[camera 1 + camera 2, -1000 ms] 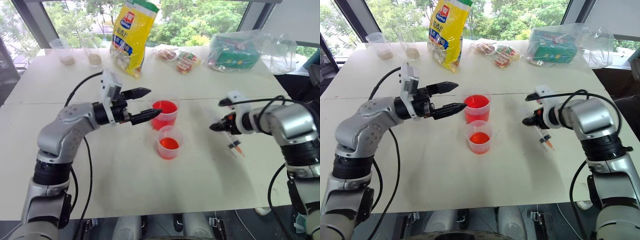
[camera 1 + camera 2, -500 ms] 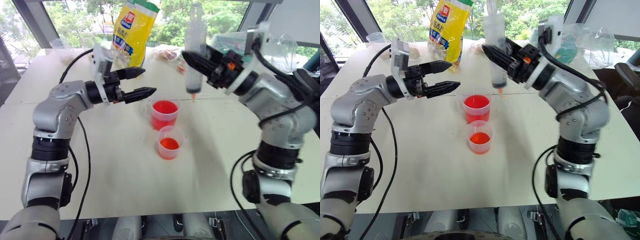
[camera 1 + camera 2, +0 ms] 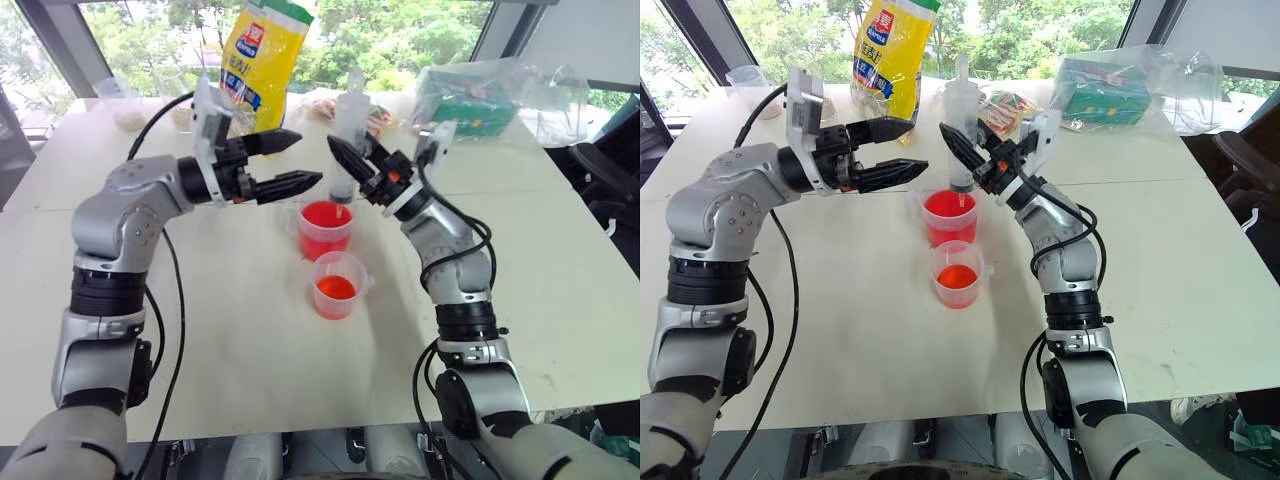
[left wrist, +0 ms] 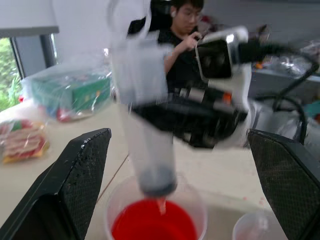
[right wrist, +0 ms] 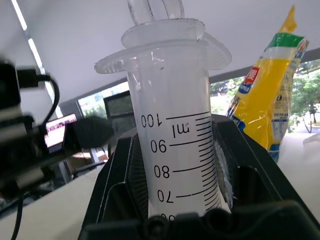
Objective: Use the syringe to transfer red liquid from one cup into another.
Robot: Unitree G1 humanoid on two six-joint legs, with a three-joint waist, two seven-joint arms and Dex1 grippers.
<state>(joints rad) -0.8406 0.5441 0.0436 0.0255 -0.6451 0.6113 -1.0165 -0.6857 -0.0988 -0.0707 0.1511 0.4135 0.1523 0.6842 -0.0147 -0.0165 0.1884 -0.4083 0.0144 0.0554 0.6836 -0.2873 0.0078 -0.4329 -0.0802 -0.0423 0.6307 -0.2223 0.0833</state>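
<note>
The syringe (image 3: 349, 138) stands upright, clear with printed scale marks (image 5: 175, 135), plunger pushed in. My right gripper (image 3: 345, 162) is shut on its barrel. Its small tip (image 4: 161, 202) hangs inside the rim of the taller cup (image 3: 327, 230), just above the red liquid (image 4: 150, 230). A shorter cup (image 3: 337, 286) with red liquid stands right in front of it. My left gripper (image 3: 306, 158) hovers open to the left of the syringe, above the taller cup's rim, holding nothing.
A yellow bag (image 3: 262, 60), snack packets (image 3: 372, 118) and a clear bag with a green box (image 3: 470, 100) lie along the table's far side. Two small cups (image 3: 125, 100) stand at the back left. A person (image 4: 185, 30) sits beyond the table.
My right arm swung the syringe up from low over the table's right side to above the taller cup, turning it upright. My left gripper rose a little, still open.
</note>
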